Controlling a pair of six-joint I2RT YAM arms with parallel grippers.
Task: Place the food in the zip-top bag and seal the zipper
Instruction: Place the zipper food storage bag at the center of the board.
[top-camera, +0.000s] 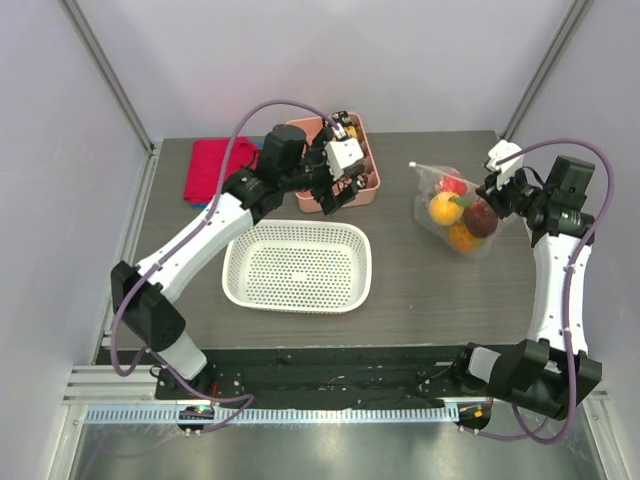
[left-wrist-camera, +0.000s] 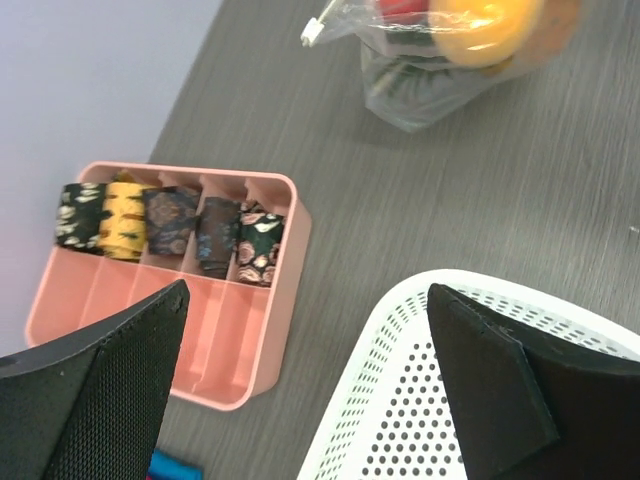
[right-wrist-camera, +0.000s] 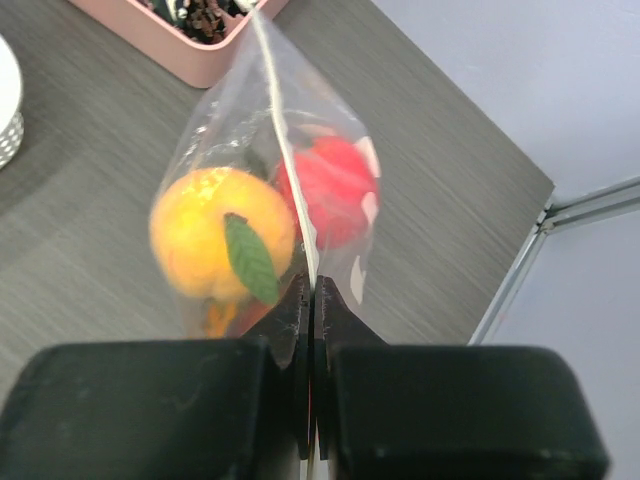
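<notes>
White basket (top-camera: 297, 265) front, L claw (top-camera: 337, 193) over pink tray (top-camera: 373, 184), red cloth (top-camera: 215, 168) beside.

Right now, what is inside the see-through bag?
Inside the bag I see an orange peach, a dark red apple and a small red apple. Another orange fruit is partly covered by them.

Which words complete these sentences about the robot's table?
Inside the zip-top bag lie toy ___.
The right jaws are ___ on the bag's edge.
The left jaws stand wide ___, holding nothing.
The rolled cloth pieces sit in the ___ tray.
Missing words: fruits; shut; open; pink.
</notes>
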